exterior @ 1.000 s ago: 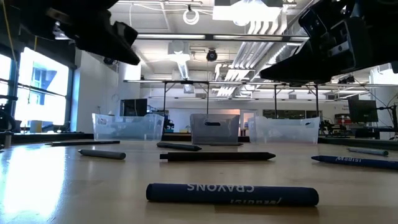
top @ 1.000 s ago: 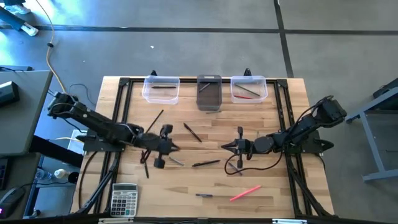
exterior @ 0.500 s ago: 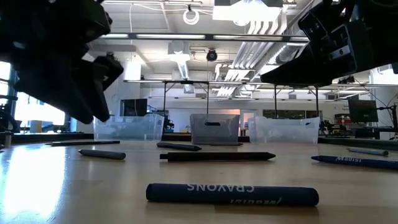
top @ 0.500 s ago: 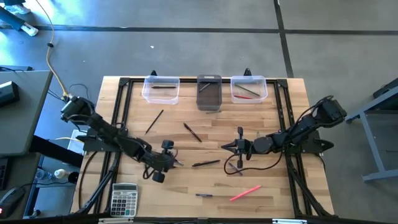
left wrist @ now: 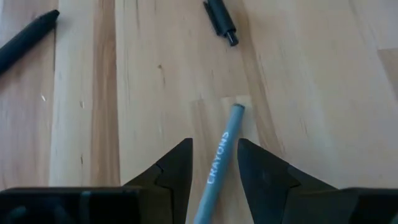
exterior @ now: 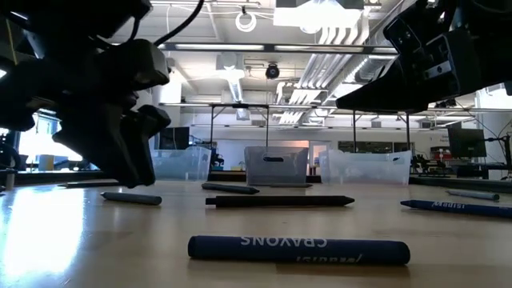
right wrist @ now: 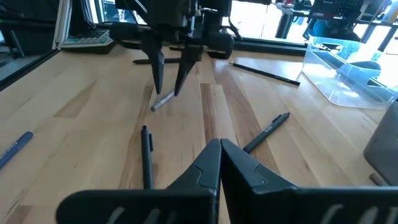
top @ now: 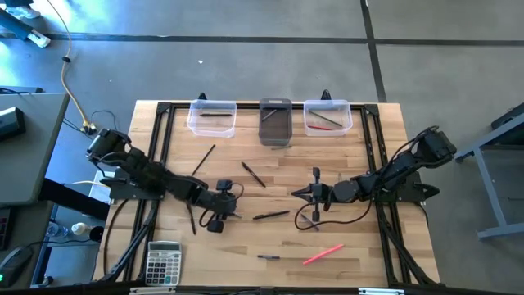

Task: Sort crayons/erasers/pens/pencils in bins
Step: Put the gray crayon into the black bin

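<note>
Here you see a wooden worktop on grey floor. Your left end effector stands low, fingers apart around a grey crayon; the right end effector hovers closed mid-worktop.

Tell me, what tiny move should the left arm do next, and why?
Probably close the left end effector. Its open fingers stand on either side of the grey crayon lying on the table, so pinching comes before lifting it toward a bin.

Bright overhead ceiling lights, backlit silhouetted arms, perhaps slightly soft foreground.
</note>
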Robot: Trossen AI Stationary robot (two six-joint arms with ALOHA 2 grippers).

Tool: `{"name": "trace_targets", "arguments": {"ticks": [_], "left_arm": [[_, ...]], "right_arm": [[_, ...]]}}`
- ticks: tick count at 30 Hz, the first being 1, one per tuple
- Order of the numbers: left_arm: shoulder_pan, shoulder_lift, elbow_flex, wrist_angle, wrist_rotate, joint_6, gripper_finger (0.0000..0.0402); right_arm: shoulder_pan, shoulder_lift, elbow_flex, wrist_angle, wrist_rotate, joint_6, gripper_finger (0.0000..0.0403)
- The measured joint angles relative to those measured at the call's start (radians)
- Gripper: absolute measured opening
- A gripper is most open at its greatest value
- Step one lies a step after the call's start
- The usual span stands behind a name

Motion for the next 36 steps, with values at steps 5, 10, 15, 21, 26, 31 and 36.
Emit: {"name": "trace_targets", "arguments": {"ticks": [5,10,15,21,26,31,36], "left_arm": [[0.006,0.000,0.009,-0.046,0.006,0.003,0.0115],[0.003,0.015,0.039,-0.119,0.005,0.026,0.0092],[0.003,0.052,0.075,-0.162,0.003,0.056,0.0068],[0.002,0.126,0.158,-0.254,0.002,0.090,0.0061],[0.003,0.147,0.217,-0.336,0.003,0.124,0.0058],[0.012,0.153,0.263,-0.417,0.009,0.116,0.0037],[0.026,0.148,0.308,-0.450,-0.001,0.116,0.0011]], "right_arm": [[0.000,0.000,0.000,0.000,0.000,0.000,0.0000],[0.000,0.000,0.000,0.001,0.000,0.000,0.0000],[0.000,0.000,0.000,0.000,0.000,0.000,0.0000],[0.000,0.000,0.000,-0.002,0.000,0.000,0.0000],[0.000,0.000,0.000,-0.005,0.000,0.000,0.0000],[0.000,0.000,0.000,-0.006,0.000,0.000,0.0000],[0.000,0.000,0.000,-0.006,0.000,0.000,0.0000]]}}
